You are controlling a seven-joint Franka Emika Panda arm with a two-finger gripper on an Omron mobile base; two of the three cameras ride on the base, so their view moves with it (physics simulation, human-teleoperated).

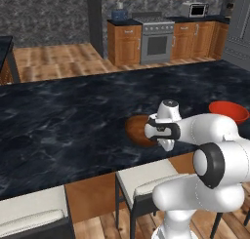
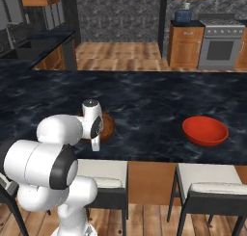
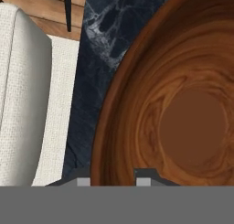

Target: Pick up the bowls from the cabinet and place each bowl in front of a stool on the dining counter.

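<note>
Red bowl (image 2: 205, 130) beside wooden bowl (image 3: 183, 104)

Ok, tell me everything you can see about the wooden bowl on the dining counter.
The wooden bowl is round, dark brown outside, with a warm, swirling grain inside and a flat circular bottom. It looks empty and sits upright on the black marble dining counter, near the edge above a cushioned stool. The claw is open across its rim, one fingertip inside and one outside. The arm hides part of it in both base views. The red bowl stands apart from it along the same edge.
</note>
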